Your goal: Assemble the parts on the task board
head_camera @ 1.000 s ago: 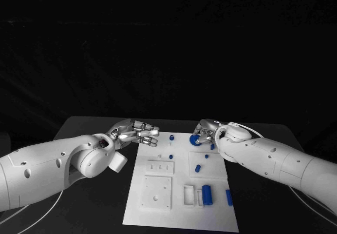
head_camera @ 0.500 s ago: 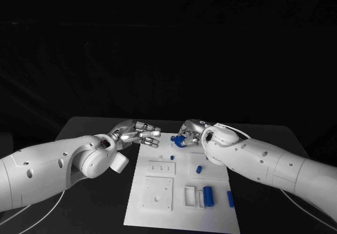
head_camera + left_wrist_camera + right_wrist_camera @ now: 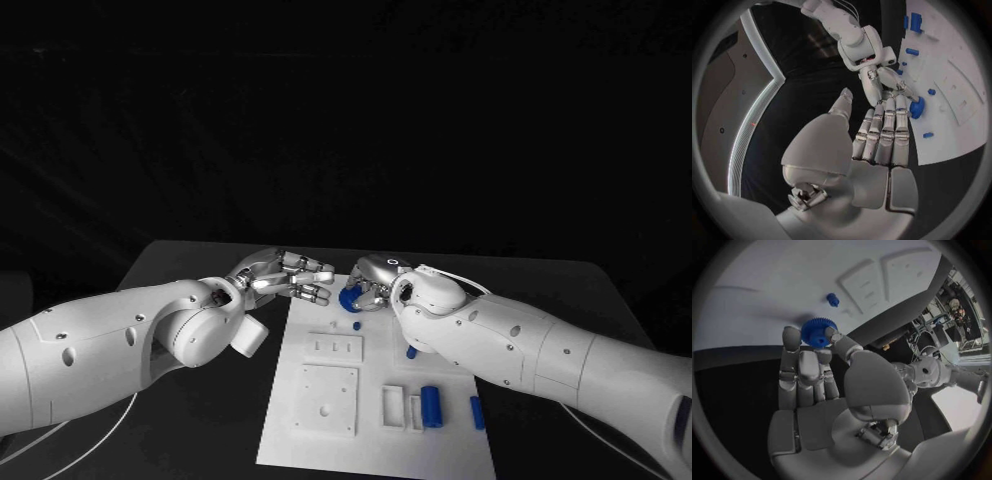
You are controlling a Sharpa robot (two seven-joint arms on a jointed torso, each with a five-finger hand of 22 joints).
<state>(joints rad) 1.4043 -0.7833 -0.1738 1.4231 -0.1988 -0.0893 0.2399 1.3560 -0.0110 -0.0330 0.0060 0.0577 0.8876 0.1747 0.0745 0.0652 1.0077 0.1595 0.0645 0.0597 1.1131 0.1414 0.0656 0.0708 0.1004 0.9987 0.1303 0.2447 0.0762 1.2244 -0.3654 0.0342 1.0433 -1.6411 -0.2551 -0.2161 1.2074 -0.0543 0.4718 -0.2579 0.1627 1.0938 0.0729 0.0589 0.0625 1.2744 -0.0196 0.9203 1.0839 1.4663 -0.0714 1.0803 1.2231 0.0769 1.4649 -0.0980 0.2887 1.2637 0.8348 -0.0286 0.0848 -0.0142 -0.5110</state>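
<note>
My right hand [image 3: 369,284] pinches a blue gear [image 3: 352,297] between thumb and fingers, just above the far left corner of the white task board [image 3: 447,445]. The right wrist view shows the gear [image 3: 819,332] at the fingertips, with a small blue peg [image 3: 833,300] standing on the board [image 3: 767,275] beyond it. My left hand [image 3: 290,274] hovers close beside it with fingers stretched out, holding nothing. In the left wrist view its fingers [image 3: 887,131] point at the gear [image 3: 916,107] and the right hand [image 3: 878,80]; whether they touch the gear I cannot tell.
On the board stand a small blue peg [image 3: 355,325], a short blue piece [image 3: 411,352], a blue cylinder [image 3: 430,405] and a blue bar [image 3: 477,412]. White raised blocks [image 3: 325,398] sit on its left half. Black table [image 3: 188,265] surrounds the board.
My right hand has carried the gear leftwards along the board's far end, up to the left hand. The left hand has barely moved.
</note>
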